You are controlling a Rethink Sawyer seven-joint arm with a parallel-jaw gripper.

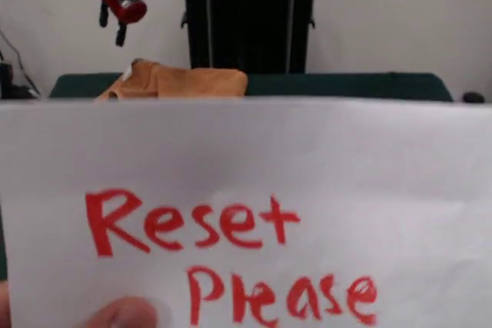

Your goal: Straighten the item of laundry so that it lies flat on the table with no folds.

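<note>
An orange-tan towel [178, 81] lies bunched and folded at the far left of the green table [354, 86]; only its top shows above a paper sign. The red and black gripper [111, 27] hangs high above the table at upper left, above and left of the towel, not touching it. Whether it is open or shut does not show.
A white paper sign [246, 190] with red writing "Reset Please" is held close to the camera and hides most of the table. A person's fingertip [123, 314] holds it at the bottom left. The robot's black pedestal [250, 21] stands behind the table.
</note>
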